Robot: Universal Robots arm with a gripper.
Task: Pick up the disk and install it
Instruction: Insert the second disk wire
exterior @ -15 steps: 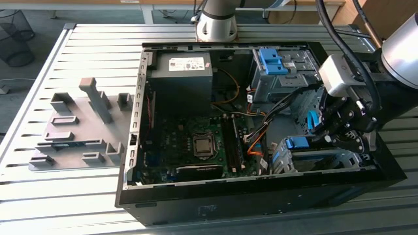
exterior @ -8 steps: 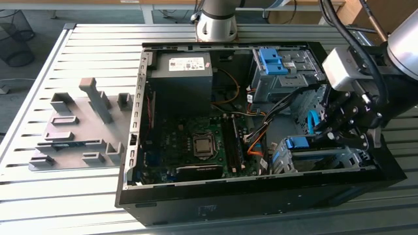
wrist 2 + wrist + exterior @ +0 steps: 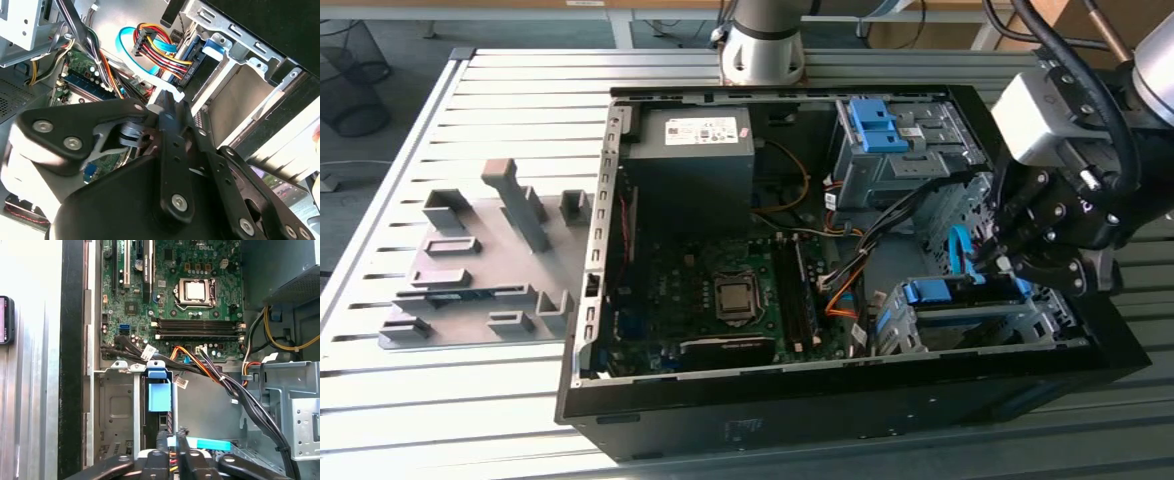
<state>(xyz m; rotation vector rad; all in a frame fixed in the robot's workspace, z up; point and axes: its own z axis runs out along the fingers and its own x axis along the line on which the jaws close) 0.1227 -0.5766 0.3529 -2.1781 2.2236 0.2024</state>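
The disk [image 3: 943, 292] sits in the grey drive cage [image 3: 974, 330] at the case's corner on the exterior view's right; its blue carrier end [image 3: 159, 395] shows at the cage mouth. In the second wrist view the disk [image 3: 212, 48] has a bundle of red, yellow and black wires [image 3: 159, 49] plugged in beside it. My gripper [image 3: 1006, 262] hangs just above the cage, apart from the disk. Its fingers [image 3: 172, 447] are nearly closed with nothing between them. A flat blue cable [image 3: 205, 444] runs right behind the fingertips [image 3: 169, 102].
The open black computer case [image 3: 854, 420] lies on a slatted metal table [image 3: 480, 80]. Inside are the motherboard [image 3: 720, 290], a grey power-supply box [image 3: 687, 150] and an upper bay topped by a blue bracket [image 3: 874, 125]. A grey fixture plate [image 3: 480, 260] lies on the exterior view's left.
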